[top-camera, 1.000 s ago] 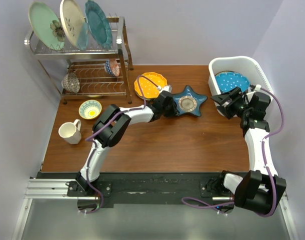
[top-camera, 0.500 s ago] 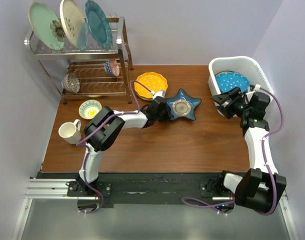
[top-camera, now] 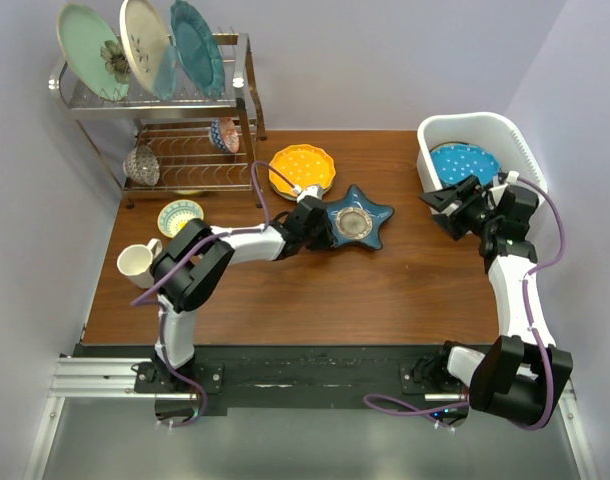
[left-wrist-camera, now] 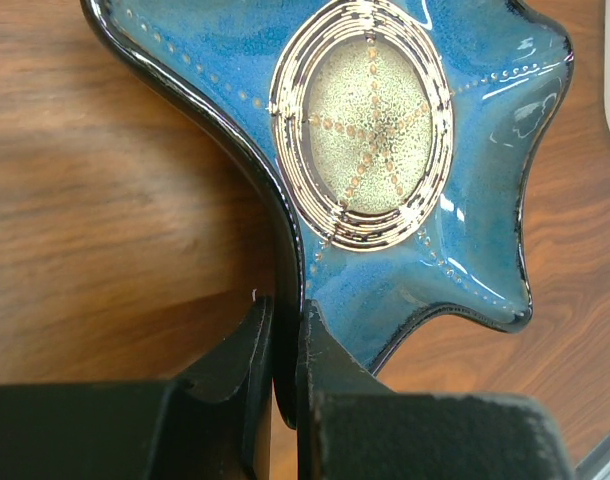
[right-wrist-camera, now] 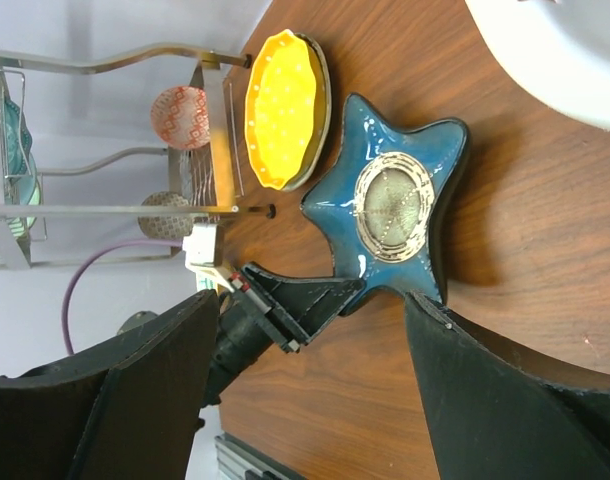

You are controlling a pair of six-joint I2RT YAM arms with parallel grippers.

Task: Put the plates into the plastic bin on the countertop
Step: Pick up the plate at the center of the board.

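Open tabletop [top-camera: 385, 290] fills the lower centre of the frame; rack [top-camera: 150, 102], mug [top-camera: 137, 263] and small bowl [top-camera: 179, 217] crowd the upper left, star plate [top-camera: 357, 222] the middle, bin [top-camera: 520, 140] the upper right.

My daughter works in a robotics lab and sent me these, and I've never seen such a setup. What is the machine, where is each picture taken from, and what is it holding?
These are two robot arms bolted at the near edge of a wooden table, each ending in a two-finger gripper. The wide picture looks down from above. The other two come from a camera on each wrist. On the table lie a yellow plate, a small bowl and a mug, with a wire rack of upright plates behind. A white bin on the right holds a blue dotted plate. The left gripper pinches the rim of a blue star-shaped plate. The right gripper is open beside the bin, holding nothing.
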